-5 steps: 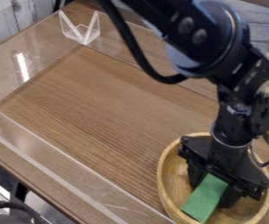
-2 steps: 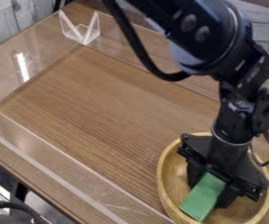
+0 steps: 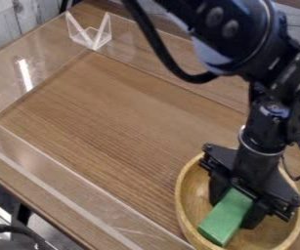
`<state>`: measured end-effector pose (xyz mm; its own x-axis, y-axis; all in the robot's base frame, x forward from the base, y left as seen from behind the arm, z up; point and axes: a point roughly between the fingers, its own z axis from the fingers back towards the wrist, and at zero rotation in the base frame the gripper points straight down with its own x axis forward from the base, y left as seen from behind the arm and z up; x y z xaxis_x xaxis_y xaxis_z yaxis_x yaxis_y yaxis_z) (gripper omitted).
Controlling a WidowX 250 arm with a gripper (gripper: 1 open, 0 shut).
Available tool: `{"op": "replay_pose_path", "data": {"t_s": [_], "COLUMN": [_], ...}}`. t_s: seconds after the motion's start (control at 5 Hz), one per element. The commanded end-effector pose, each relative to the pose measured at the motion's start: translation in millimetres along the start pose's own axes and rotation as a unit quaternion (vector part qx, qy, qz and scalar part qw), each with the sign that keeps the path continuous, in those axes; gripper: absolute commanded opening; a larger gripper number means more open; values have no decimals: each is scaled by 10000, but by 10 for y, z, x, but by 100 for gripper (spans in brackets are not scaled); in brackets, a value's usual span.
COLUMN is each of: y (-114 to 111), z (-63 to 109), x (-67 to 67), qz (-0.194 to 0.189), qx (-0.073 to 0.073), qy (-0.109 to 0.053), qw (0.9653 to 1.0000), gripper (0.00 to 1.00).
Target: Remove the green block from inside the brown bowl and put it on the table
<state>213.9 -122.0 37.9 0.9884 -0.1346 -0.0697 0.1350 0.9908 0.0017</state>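
Wood-grain surface (image 3: 113,117) with clear acrylic walls (image 3: 35,190); brown bowl (image 3: 192,210) sits at its near right corner. The black arm (image 3: 231,44) points its gripper (image 3: 243,200) straight down into the bowl. Gripper is clamped narrow on the upper end of the green block (image 3: 226,221), which lies tilted inside the bowl.

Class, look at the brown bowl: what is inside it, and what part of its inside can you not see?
Inside the brown bowl lies the green block, with the end effector shut on its upper end. The arm covers the bowl's far inside.
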Motion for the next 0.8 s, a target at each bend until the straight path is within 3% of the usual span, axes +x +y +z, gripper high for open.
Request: {"op": "replay_pose_path", "data": {"t_s": [0.0, 0.4, 0.6], "y": [-3, 45, 98], "z": [242, 383, 563], "x": [107, 120, 124], "qz": [24, 146, 330], "qx": [-119, -79, -59], "qy": [-339, -272, -270], "qw": [9994, 9995, 9991], "gripper": [0, 0, 0]}}
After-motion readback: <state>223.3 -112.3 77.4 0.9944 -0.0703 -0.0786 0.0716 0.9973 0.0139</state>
